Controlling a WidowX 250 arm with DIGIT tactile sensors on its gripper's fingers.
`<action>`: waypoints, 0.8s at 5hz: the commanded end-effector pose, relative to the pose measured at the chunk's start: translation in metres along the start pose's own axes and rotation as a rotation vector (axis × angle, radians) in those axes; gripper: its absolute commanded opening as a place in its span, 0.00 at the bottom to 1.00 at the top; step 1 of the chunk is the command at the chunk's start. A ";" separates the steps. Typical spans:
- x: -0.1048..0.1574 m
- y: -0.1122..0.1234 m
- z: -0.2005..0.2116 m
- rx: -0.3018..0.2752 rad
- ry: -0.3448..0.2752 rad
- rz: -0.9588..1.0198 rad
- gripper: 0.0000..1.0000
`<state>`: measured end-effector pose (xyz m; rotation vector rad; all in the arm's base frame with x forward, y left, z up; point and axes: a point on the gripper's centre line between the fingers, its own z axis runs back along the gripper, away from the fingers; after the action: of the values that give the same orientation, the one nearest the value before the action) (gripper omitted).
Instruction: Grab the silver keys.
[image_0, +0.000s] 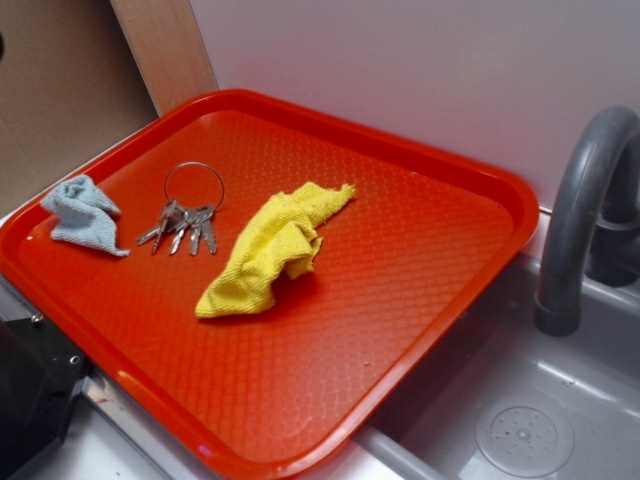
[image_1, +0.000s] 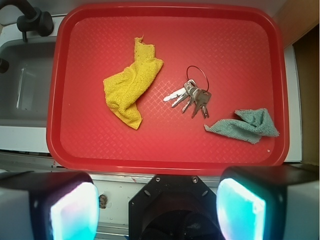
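The silver keys (image_0: 183, 225) (image_1: 192, 97) lie fanned on a thin wire ring on the red tray (image_0: 400, 330) (image_1: 165, 155), between a yellow cloth (image_0: 270, 250) (image_1: 131, 87) and a small blue-grey cloth (image_0: 85, 215) (image_1: 247, 125). My gripper (image_1: 157, 210) hangs high above the tray's near edge, well short of the keys. Its two glowing pads stand far apart with nothing between them. In the exterior view only a black part of the robot (image_0: 30, 390) shows at the lower left.
A grey sink basin (image_0: 540, 420) (image_1: 22, 85) with a dark curved tap (image_0: 585, 210) (image_1: 30, 17) adjoins the tray. A wooden panel (image_0: 160, 45) and a pale wall (image_0: 420, 70) stand behind the tray.
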<state>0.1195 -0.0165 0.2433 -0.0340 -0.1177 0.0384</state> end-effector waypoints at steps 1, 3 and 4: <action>0.000 0.000 0.000 0.000 0.000 0.000 1.00; 0.054 0.048 -0.033 0.009 0.006 -0.209 1.00; 0.067 0.064 -0.059 0.029 0.057 -0.267 1.00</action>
<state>0.1917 0.0444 0.1818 0.0043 -0.0412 -0.2567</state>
